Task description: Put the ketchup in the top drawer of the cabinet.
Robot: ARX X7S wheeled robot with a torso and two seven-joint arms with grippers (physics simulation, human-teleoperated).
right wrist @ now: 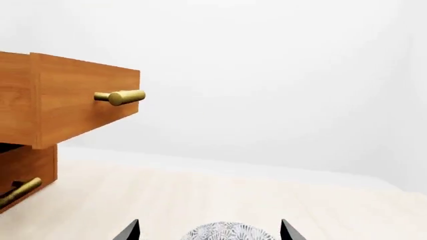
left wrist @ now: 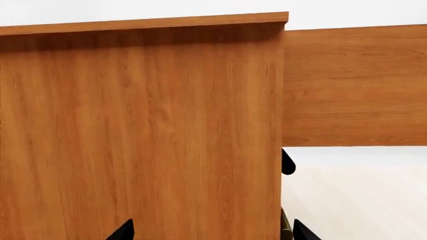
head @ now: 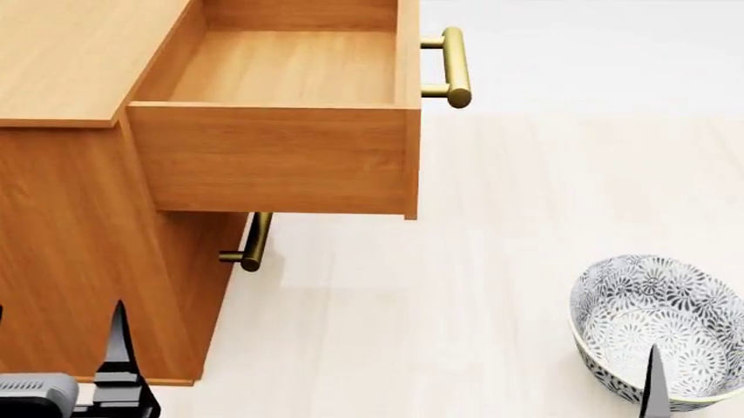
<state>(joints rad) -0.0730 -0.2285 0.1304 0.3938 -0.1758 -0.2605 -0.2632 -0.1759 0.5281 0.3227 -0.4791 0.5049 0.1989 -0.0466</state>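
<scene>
The ketchup is not in any view. The top drawer [head: 273,157] of the cabinet [head: 70,61] is pulled out and its box looks empty; its brass handle [head: 456,65] points away from the cabinet. In the left wrist view my left gripper [left wrist: 213,230] is open and empty, close to the cabinet's side [left wrist: 133,125], with the drawer's side [left wrist: 353,85] beyond. One left fingertip [head: 118,331] shows in the head view. My right gripper [right wrist: 210,230] is open and empty above the patterned bowl [right wrist: 227,232]. The drawer [right wrist: 73,100] is off to one side of it.
The grey-white patterned bowl [head: 651,322] stands on the pale floor at the right, with one right fingertip [head: 654,383] over it. The lower drawer is shut; its brass handle [head: 253,244] sticks out under the open drawer and also shows in the right wrist view [right wrist: 20,191].
</scene>
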